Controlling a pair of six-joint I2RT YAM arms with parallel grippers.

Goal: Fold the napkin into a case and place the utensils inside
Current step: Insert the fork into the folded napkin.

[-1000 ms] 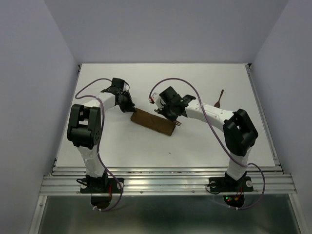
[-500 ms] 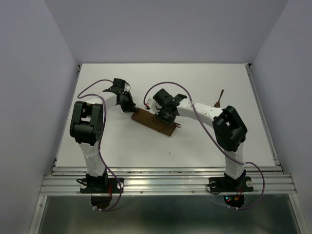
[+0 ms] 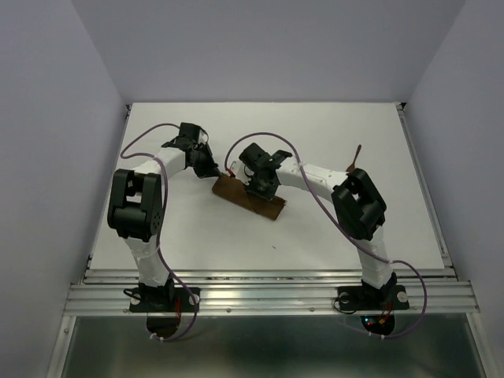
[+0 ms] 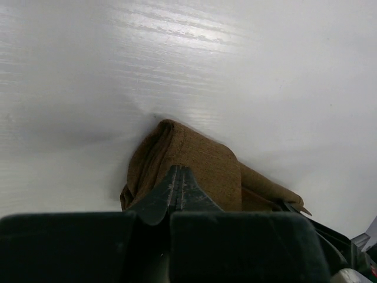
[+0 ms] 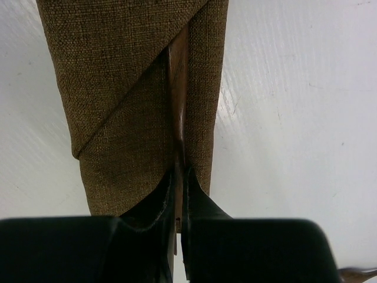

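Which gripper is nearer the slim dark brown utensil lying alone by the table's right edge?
Right. The right gripper sits over the folded brown cloth case, left of the utensil; the left gripper is at the case's left end, farther away.

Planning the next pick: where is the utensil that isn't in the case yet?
In the top view, the loose utensil lies on the far right part of the table, just beyond the right arm, well to the right of the case.
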